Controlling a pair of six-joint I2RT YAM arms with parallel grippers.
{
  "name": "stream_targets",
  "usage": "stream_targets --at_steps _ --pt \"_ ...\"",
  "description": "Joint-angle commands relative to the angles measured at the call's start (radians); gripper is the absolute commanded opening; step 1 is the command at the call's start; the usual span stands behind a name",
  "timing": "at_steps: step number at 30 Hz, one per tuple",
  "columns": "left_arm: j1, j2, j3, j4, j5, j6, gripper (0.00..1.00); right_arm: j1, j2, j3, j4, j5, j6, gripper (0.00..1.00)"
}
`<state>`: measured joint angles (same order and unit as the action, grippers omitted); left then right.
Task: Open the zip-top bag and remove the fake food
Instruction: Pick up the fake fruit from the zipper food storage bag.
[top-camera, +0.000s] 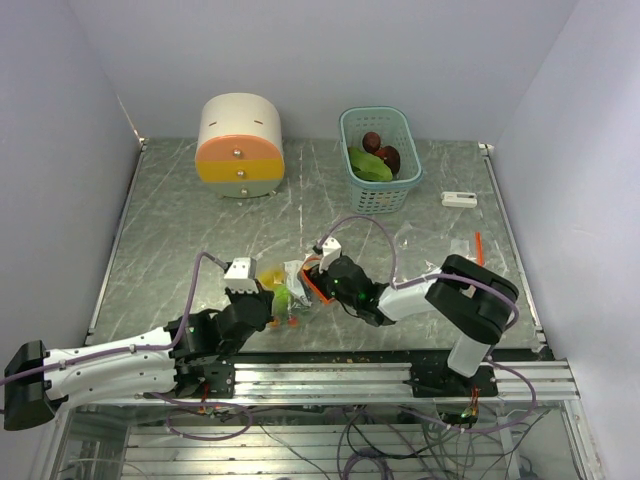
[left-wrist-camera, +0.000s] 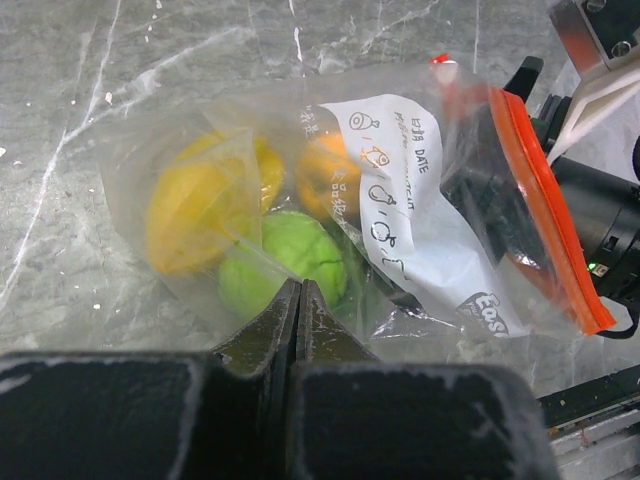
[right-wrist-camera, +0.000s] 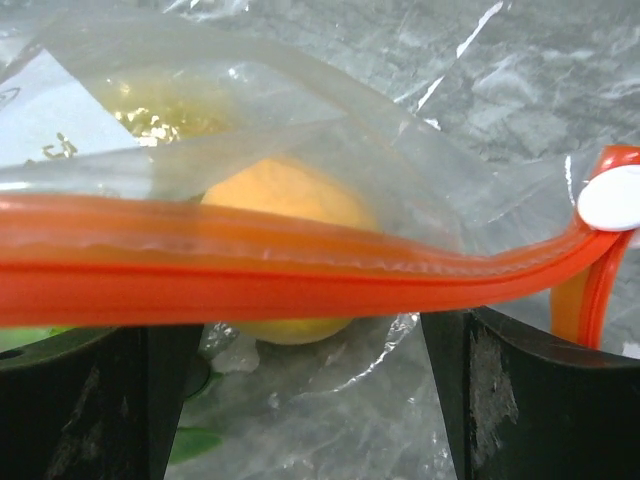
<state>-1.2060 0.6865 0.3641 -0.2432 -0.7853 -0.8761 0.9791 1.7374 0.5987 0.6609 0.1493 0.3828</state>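
Black left fingers (left-wrist-camera: 270, 335) are pressed flat together, pinching the clear film of the zip-top bag (left-wrist-camera: 430, 250) at its closed end, just beside the lime-green fruit (left-wrist-camera: 295, 255). A yellow fruit (left-wrist-camera: 195, 215) and an orange fruit (left-wrist-camera: 325, 180) lie inside the bag with it. The right fingers (right-wrist-camera: 500, 400) stand wide apart at the bag's mouth, gripping nothing; the orange zip strip (right-wrist-camera: 250, 270) runs across them, its white slider (right-wrist-camera: 612, 198) at one end. The bag lies at the middle of the bench (top-camera: 180, 230), close to its near edge. By the far edge a teal basket (top-camera: 378, 195) holds a green leafy piece (top-camera: 368, 165) and dark red pieces (top-camera: 385, 152). A round drawer box (top-camera: 240, 145) stands to the basket's left.
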Motion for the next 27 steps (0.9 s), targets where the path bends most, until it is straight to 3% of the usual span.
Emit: stream_targets --at_steps 1,8,13,18,27 --pt "-0.004 -0.017 -0.02 0.021 -0.007 -0.005 0.07 -0.008 0.039 0.032 0.09 0.048 -0.092 0.88" --pt "-0.004 -0.028 -0.028 0.015 -0.002 -0.005 0.07 -0.035 0.073 0.017 0.275 -0.037 -0.148 0.92" --pt "-0.005 -0.044 -0.036 0.013 -0.002 -0.01 0.07 -0.039 0.126 0.056 0.304 -0.062 -0.17 0.91" --pt "-0.004 -0.048 -0.042 0.012 0.002 -0.012 0.07 -0.05 0.164 0.094 0.282 -0.093 -0.186 0.81" --pt "-0.005 -0.111 -0.054 -0.036 -0.01 -0.023 0.07 -0.067 0.123 0.03 0.321 -0.114 -0.15 0.52"
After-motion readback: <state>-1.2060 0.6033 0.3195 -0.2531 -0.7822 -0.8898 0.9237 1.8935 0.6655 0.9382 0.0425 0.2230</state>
